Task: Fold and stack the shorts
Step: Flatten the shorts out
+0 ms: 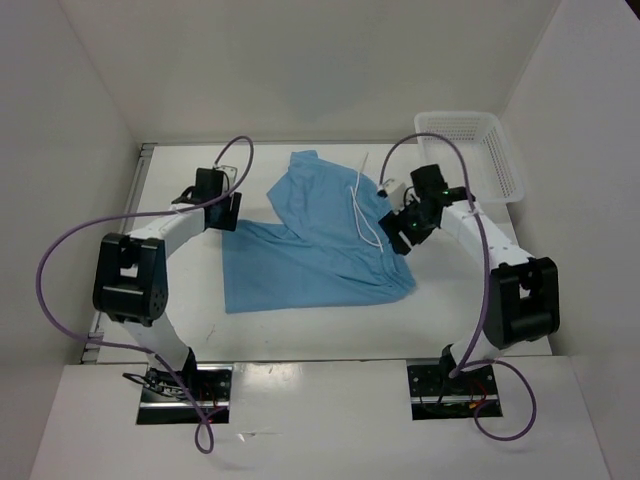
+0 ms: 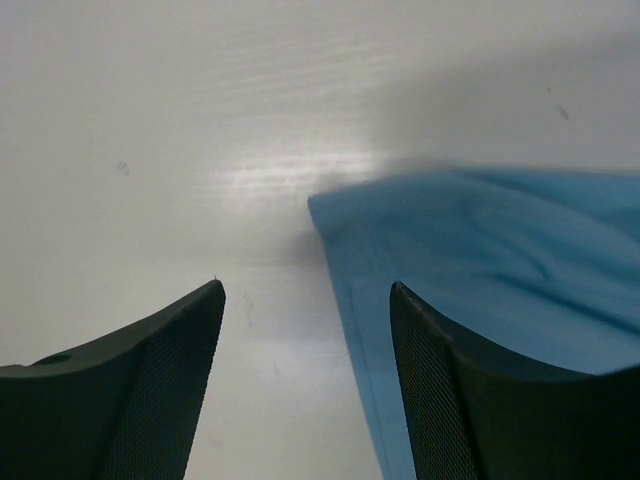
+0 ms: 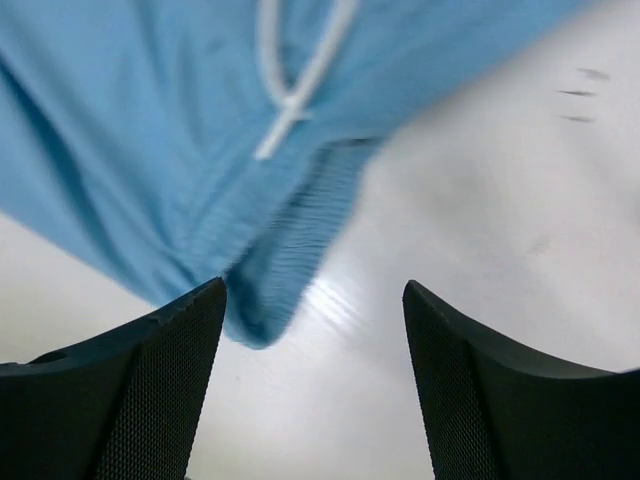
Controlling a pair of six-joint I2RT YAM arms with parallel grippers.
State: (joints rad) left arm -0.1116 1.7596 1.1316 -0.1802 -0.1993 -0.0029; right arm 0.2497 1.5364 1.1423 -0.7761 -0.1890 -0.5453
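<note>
The light blue shorts lie spread on the white table, with the white drawstring on their right part. My left gripper is open at the shorts' left edge; in the left wrist view a corner of the shorts lies by my right finger. My right gripper is open at the shorts' right edge. In the right wrist view the ribbed waistband end and the drawstring lie just ahead of the open fingers.
A white mesh basket stands at the back right of the table. White walls close in the table at left, back and right. Purple cables loop over both arms.
</note>
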